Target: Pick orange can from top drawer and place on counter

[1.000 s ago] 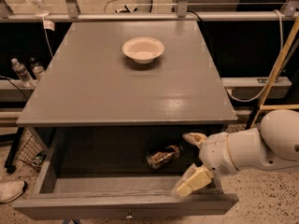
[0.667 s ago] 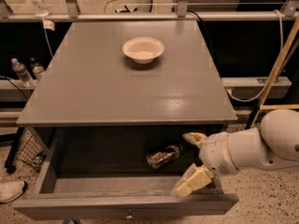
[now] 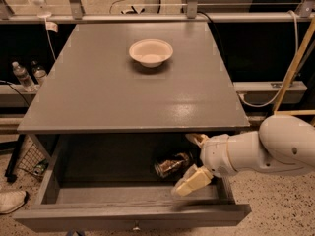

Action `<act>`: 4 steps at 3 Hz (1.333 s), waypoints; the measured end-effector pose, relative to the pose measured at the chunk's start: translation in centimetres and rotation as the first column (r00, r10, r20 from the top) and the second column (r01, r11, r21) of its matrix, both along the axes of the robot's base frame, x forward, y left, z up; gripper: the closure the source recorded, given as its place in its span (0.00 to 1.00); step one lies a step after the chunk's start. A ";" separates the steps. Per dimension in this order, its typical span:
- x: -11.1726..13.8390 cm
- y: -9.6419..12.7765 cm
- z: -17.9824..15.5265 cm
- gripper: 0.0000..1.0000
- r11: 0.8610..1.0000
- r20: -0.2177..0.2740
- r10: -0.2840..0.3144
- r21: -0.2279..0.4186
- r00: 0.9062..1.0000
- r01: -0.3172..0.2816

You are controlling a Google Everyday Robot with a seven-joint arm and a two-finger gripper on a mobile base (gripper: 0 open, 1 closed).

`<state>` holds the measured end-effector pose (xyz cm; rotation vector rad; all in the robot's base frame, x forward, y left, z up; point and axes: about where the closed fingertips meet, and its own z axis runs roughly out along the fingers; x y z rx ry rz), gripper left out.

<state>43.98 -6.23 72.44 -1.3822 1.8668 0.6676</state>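
Note:
The orange can (image 3: 172,164) lies on its side on the dark floor of the open top drawer (image 3: 133,214), right of the middle. My gripper (image 3: 193,161) reaches into the drawer from the right on a white arm. Its fingers are open, one (image 3: 197,139) behind the can's right end and one (image 3: 191,181) in front of it. The fingers are apart from the can, which rests on the drawer floor. The grey counter (image 3: 113,92) lies above the drawer.
A cream bowl (image 3: 151,52) stands on the counter near its back. Clear water bottles (image 3: 22,76) stand on a ledge at the left. A wire basket (image 3: 30,160) and a shoe (image 3: 11,201) are on the floor at the lower left.

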 end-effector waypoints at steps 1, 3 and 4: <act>1.2 0.6 -0.6 0.00 1.000 0.025 -0.006 0.009 1.000 0.006; 3.1 1.1 -2.1 0.00 0.996 0.118 -0.065 -0.046 0.991 0.071; 3.9 1.2 -2.4 0.00 0.994 0.153 -0.084 -0.059 0.985 0.094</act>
